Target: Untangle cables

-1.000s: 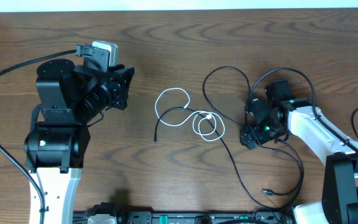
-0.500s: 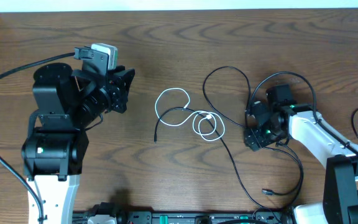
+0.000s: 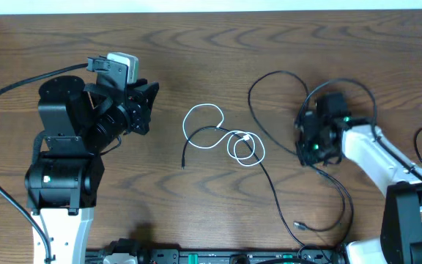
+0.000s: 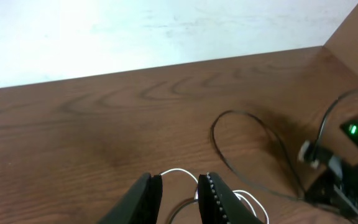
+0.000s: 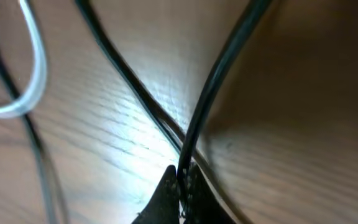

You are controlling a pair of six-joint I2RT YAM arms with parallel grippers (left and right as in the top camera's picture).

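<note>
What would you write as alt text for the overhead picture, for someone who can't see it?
Seen from above, the right gripper is shut on a thin black cable at the right of a brown wooden table. Black loops spread from there and cross a coiled thin white cable mid-table. The left gripper, at left, holds nothing.

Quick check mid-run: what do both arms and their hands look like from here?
Left arm: bulky black joints, white lower link, thick black cable trailing left. Right arm: white link, black wrist with green lights. Left hand: two black ridged fingers. Right hand: black pointed fingertips.
</note>
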